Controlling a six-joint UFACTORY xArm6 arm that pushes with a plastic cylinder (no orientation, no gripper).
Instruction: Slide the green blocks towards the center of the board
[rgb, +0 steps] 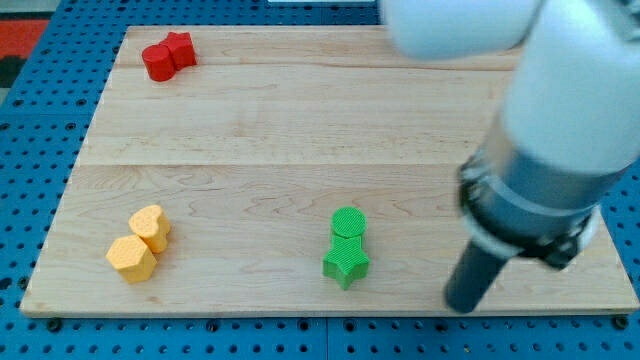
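Observation:
A green round block (349, 223) and a green star block (346, 263) sit touching each other near the view's bottom edge, slightly right of centre, the round one above the star. My tip (463, 304) is just over the board to the right of the green star, about a block's width and more away, touching neither. The white and dark arm body above it fills the view's right side.
A red pair of blocks (167, 56) sits at the view's top left. Two yellow blocks (150, 226) (132, 259) sit touching at the bottom left. The wooden board (300, 120) lies on a blue pegboard surface; its bottom edge is just below my tip.

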